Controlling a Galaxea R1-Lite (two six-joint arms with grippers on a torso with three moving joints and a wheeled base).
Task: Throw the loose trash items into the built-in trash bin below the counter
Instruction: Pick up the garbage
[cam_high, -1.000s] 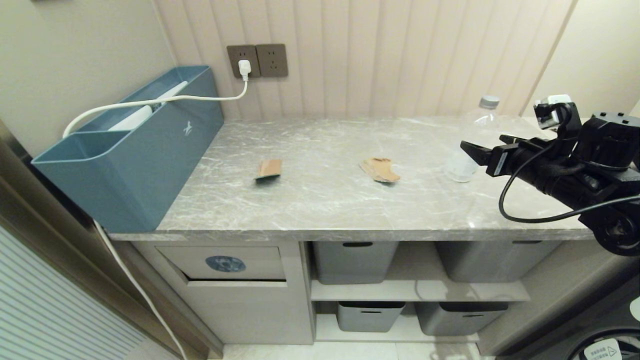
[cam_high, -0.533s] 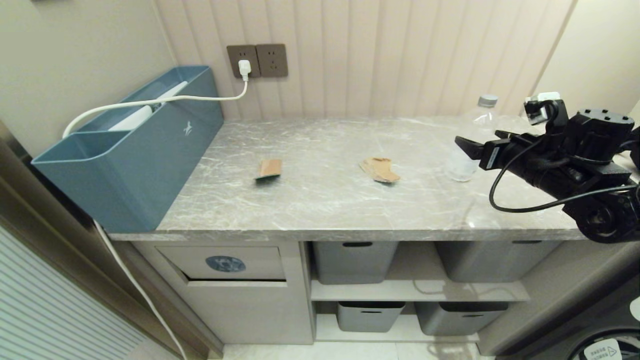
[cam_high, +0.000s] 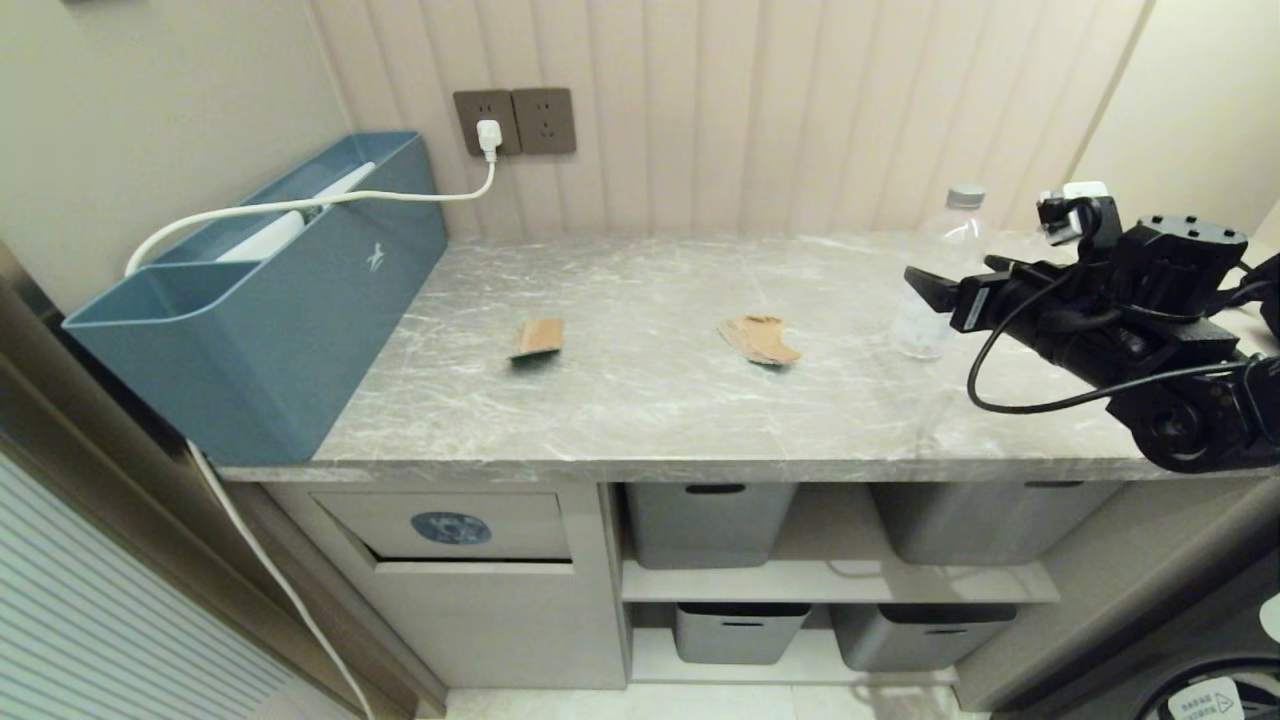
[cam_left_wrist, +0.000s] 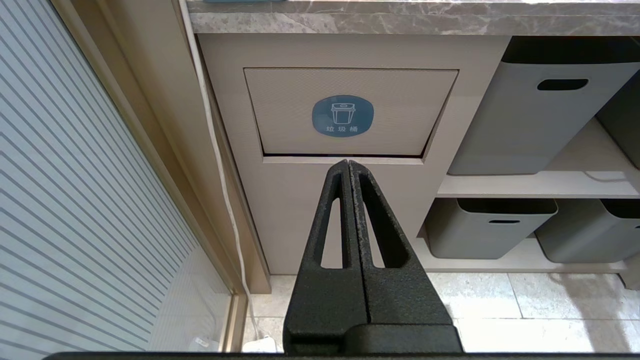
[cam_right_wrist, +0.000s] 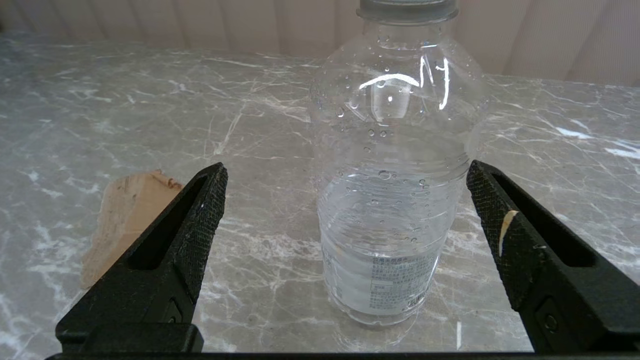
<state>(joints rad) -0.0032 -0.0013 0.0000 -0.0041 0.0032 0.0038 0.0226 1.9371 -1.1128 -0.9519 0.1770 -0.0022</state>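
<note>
Because the water bottle (cam_right_wrist: 395, 200) stands upright near the counter's (cam_high: 650, 420) right back corner, I hold my right gripper (cam_right_wrist: 345, 200) spread wide to straddle it; my left gripper (cam_left_wrist: 348, 172), fingers pressed together, waits before the trash bin (cam_left_wrist: 350, 112).

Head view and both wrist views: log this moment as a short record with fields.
bottle: clear water bottle upright on counter, ungripped
right end effector: open, straddling the bottle
left end effector: shut, facing bin flap
card piece: on counter
cardboard scrap: on counter
bin flap: closed
</note>
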